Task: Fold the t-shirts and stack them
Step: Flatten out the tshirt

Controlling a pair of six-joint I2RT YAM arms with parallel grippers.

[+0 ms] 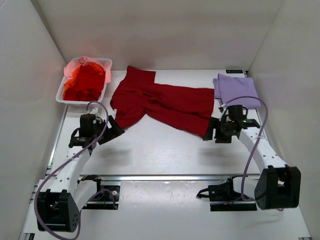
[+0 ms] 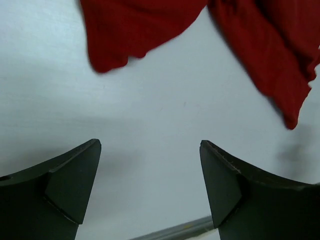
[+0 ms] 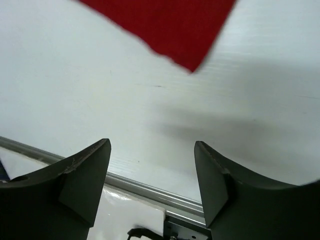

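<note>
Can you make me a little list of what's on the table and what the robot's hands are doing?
Big shirt: dark red t-shirt, crumpled mid-table
Purple shirt: lavender t-shirt, lying flat, far right
Basket: white basket, far left, holding orange-red shirt and pink shirt
Left gripper: open, empty
Right gripper: open, empty

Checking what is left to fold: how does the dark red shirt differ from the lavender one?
The dark red shirt lies spread out and rumpled across the middle of the table; the lavender shirt sits neatly folded at the far right. The red shirt covers far more table than the lavender one. Both are plain cloth lying on the table.
</note>
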